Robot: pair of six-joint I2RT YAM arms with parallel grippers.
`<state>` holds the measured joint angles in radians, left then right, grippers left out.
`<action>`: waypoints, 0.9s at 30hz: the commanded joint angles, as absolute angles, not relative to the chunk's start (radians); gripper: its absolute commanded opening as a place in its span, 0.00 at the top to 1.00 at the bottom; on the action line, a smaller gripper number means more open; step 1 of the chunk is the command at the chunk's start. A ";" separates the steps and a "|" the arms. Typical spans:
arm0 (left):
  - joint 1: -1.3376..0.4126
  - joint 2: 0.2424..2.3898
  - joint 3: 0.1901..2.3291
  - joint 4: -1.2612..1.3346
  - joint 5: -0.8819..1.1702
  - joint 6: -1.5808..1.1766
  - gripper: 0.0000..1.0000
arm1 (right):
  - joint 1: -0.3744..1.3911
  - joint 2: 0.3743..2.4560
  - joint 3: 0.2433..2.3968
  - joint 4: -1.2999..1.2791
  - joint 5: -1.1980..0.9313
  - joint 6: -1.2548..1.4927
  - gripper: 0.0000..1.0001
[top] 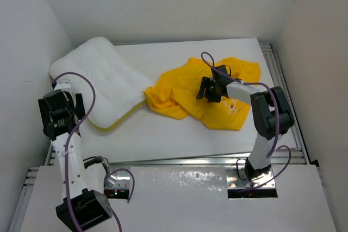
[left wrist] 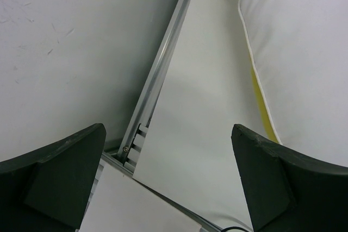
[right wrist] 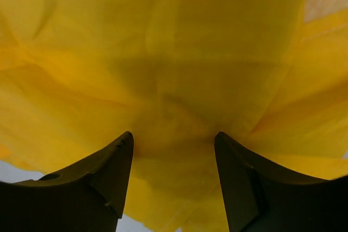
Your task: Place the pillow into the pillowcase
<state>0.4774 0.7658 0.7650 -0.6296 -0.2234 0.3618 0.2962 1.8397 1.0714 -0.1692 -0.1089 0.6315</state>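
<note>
Okay, I count one pillow (top: 103,74), one pillowcase (top: 176,99) on the counter (top: 163,134); left gripper (left wrist: 167,134) jaws wide, empty; right gripper (right wrist: 174,137) jaws parted over the pillowcase.

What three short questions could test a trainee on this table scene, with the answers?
1. True or false: the pillow is already inside the pillowcase.
2. The right gripper is: A) shut on the pillow, B) open over the pillowcase, C) out of view.
3. Fill in: the pillow lies toward the far ____ corner of the table.

Key: 1 false; 2 B; 3 left.
</note>
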 commanded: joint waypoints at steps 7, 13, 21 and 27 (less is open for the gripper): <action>0.477 0.776 0.798 -0.609 -0.207 0.364 0.00 | 0.319 1.873 1.049 -0.052 -0.170 0.759 0.94; 0.477 0.778 0.799 -0.618 -0.210 0.367 0.00 | 0.339 1.807 1.039 0.214 -0.302 0.811 1.00; 0.476 0.778 0.802 -0.624 -0.213 0.364 0.00 | 0.359 1.628 1.087 0.678 -0.107 0.804 1.00; 0.477 0.776 0.805 -0.634 -0.215 0.356 0.00 | 0.353 1.726 1.326 0.670 0.302 0.746 1.00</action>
